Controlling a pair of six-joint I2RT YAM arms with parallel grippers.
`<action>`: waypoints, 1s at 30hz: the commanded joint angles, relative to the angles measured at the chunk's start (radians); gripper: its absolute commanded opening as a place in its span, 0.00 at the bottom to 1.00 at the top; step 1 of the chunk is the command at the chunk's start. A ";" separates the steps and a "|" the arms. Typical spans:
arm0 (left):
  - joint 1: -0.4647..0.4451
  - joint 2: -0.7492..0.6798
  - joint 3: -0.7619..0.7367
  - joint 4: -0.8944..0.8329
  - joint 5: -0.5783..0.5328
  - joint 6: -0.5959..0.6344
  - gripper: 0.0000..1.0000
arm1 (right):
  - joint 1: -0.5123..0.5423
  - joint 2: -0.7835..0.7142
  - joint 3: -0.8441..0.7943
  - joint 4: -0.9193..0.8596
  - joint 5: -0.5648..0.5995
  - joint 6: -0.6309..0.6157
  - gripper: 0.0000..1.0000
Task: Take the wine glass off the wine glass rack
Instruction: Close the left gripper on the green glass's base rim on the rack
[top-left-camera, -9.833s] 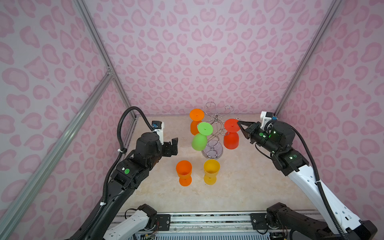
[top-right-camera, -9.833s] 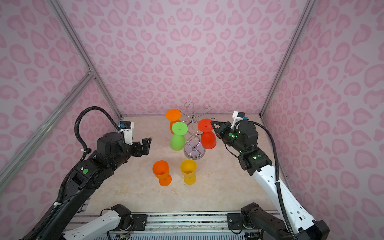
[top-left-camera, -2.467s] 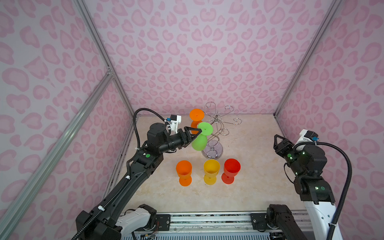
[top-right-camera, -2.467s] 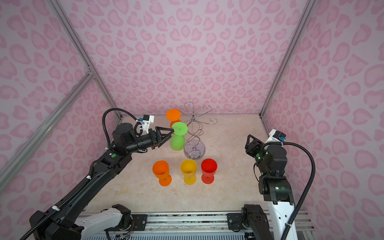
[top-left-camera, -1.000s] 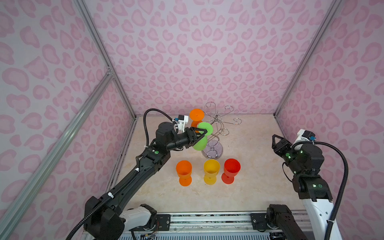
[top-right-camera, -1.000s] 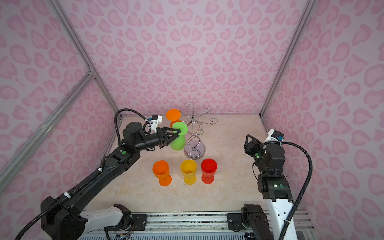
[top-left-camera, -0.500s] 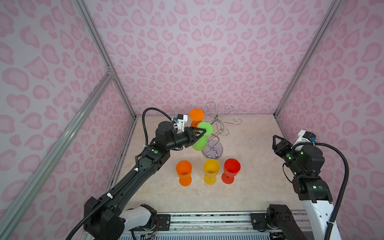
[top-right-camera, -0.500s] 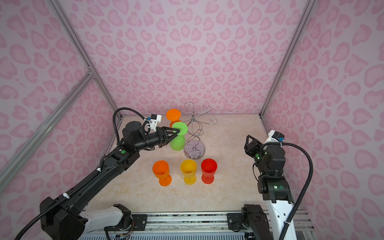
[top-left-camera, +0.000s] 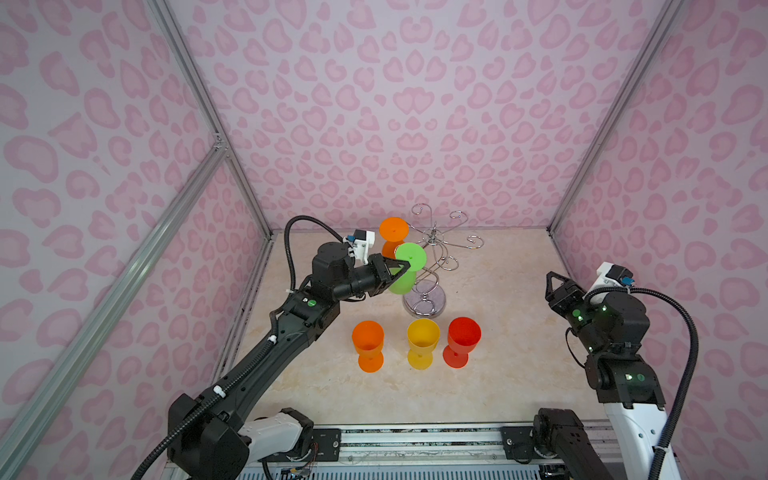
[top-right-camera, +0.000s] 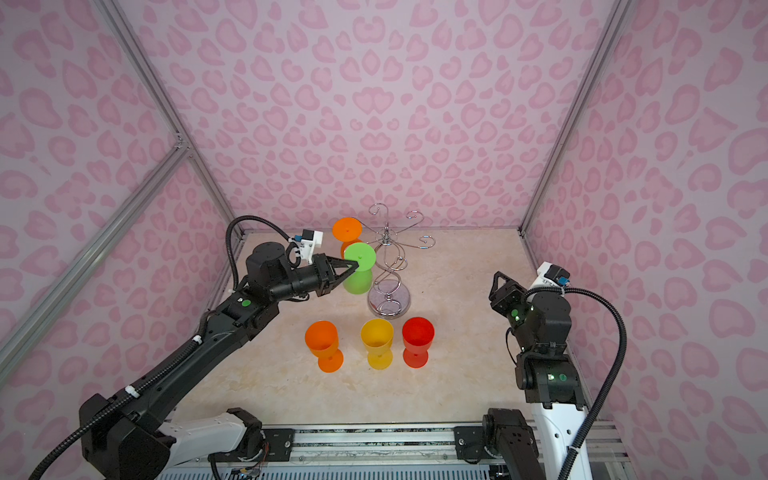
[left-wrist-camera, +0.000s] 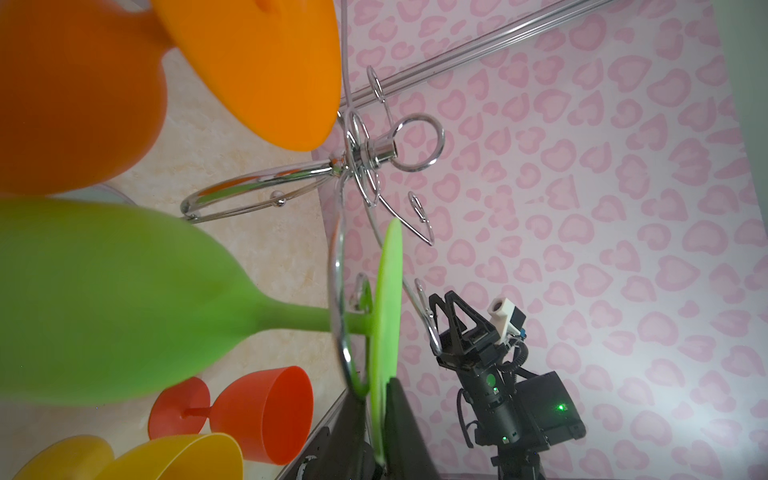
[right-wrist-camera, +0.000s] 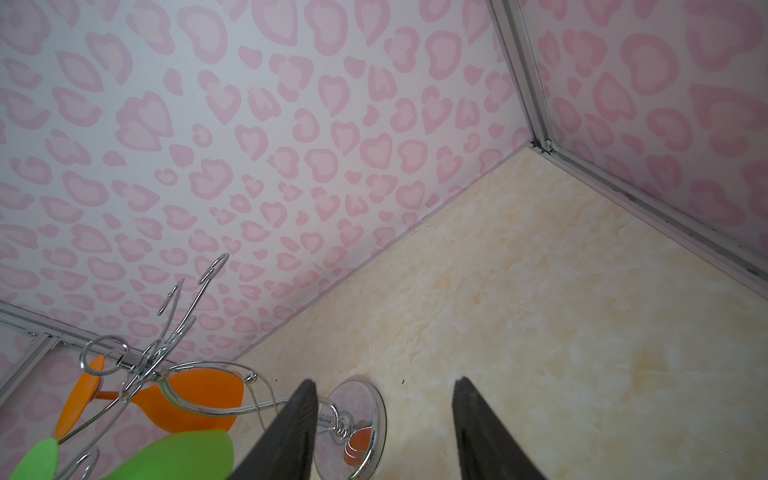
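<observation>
Left pincer (top-left-camera: 402, 267) is narrowed right down, nipped on the rim of the green glass (top-left-camera: 402, 283)'s foot. In the left wrist view the two black fingers (left-wrist-camera: 399, 411) sit on either face of the thin green disc.

The green glass hangs upside down at the pincer tips, bowl under them, with its stem threaded through a wire arm of the rack (top-left-camera: 424, 300). It is not off the rack yet.

The rack's hub and curled arms are just past the tips, and its round base is below and beyond them. An orange glass (top-left-camera: 393, 227) hangs beyond the tips too, off to one side, close to the green one; I can't tell if they touch. Three glasses stand on the table (top-left-camera: 498, 374) below the pincer, back toward the arm's base and well apart from it: orange (top-left-camera: 368, 338), yellow (top-left-camera: 423, 334), red (top-left-camera: 464, 332).

Right pincer (right-wrist-camera: 385, 381) is about half spread with nothing between its fingers, well apart from the rack.

Handling, my guess:
- The glass looks like moulded plastic: light, stiff, smooth, not likely to break.
- The foot is thin and slick, and the hold is on its edge only, so the bowl could swing or the disc could slip out.
- A grip on the stem next to the foot would be steadier, but the wire crowds it.
- It probably needs sliding out along the arm toward the open curled end, kept level so the foot doesn't catch.
</observation>
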 joint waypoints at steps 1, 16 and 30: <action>0.000 -0.005 0.018 0.030 0.006 0.024 0.09 | -0.002 -0.001 -0.006 0.015 -0.004 0.000 0.53; 0.005 -0.030 0.034 0.007 0.008 -0.001 0.06 | -0.001 0.007 -0.003 0.026 -0.020 0.015 0.53; 0.053 -0.038 0.043 -0.001 0.048 -0.146 0.02 | -0.001 0.020 0.005 0.034 -0.027 0.016 0.53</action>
